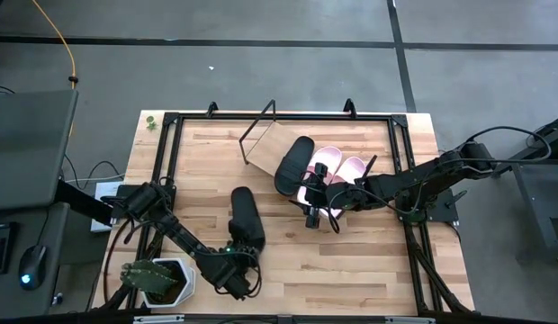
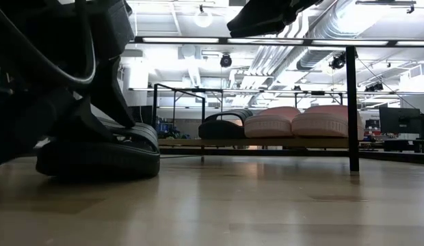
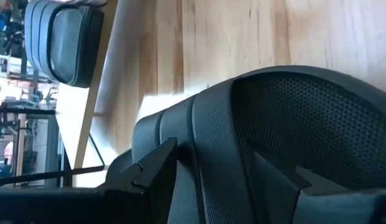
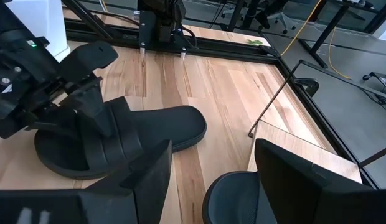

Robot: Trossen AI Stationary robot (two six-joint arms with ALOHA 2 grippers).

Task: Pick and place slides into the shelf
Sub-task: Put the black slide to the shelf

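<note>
Two black slides [image 1: 246, 216], two pink slides [image 1: 328, 164], one shelf [image 1: 270, 146].

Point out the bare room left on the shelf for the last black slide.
The shelf is bare at its wire-frame end, beside the shelved black slide. The other end is crowded: pink slides, with the right gripper over them.

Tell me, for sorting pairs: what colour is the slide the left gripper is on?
Black slide, clearest in the high view.

High view straight down; low view level, tabletop height; both share shelf [image 1: 297, 144], black slide [image 2: 99, 154].
</note>
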